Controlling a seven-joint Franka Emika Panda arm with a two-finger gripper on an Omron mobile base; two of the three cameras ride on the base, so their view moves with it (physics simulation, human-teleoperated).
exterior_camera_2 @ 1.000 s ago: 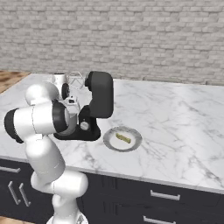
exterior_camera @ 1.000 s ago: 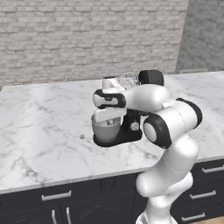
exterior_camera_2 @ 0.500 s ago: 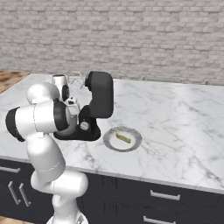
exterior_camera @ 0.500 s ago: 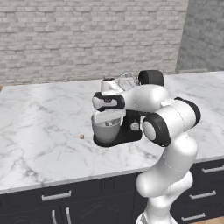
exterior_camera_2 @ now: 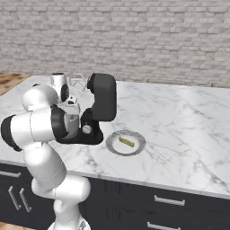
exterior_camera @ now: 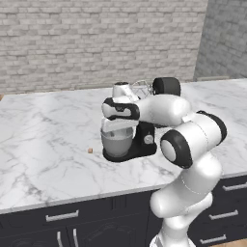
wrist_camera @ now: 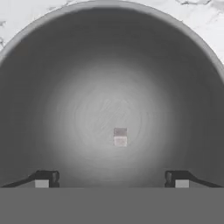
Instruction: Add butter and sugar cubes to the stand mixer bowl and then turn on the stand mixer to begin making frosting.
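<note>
Bowl (wrist_camera: 52, 87) sits directly below the gripper (wrist_camera: 112, 179), jaws apart and empty; grey sugar cube (wrist_camera: 120, 137) lies inside. Lift straight up, clearing the rim.

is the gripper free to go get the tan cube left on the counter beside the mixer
Probably yes. The gripper hangs open over the bowl, holding nothing, and the tan cube lies alone on bare counter just past the bowl's side.
</note>
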